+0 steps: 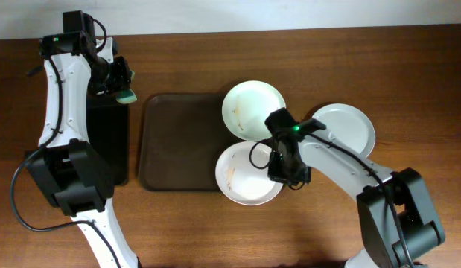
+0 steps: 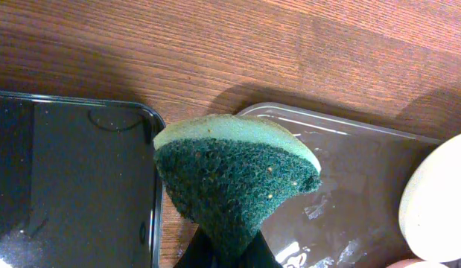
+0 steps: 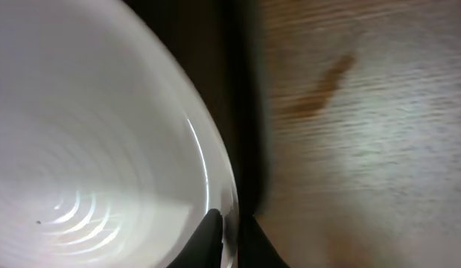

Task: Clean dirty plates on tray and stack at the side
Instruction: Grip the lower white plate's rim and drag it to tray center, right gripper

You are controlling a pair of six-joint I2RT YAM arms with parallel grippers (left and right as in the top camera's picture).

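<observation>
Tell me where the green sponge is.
The green sponge is upper left in the overhead view, pinched in the left gripper, over the gap between the black tray and the brown tray.

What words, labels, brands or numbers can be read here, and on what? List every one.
None: no readable text in any view.
The plates, brown tray, black tray, sponge and arms carry no lettering.
The blurred right wrist view shows the near plate and its plain rim.
</observation>
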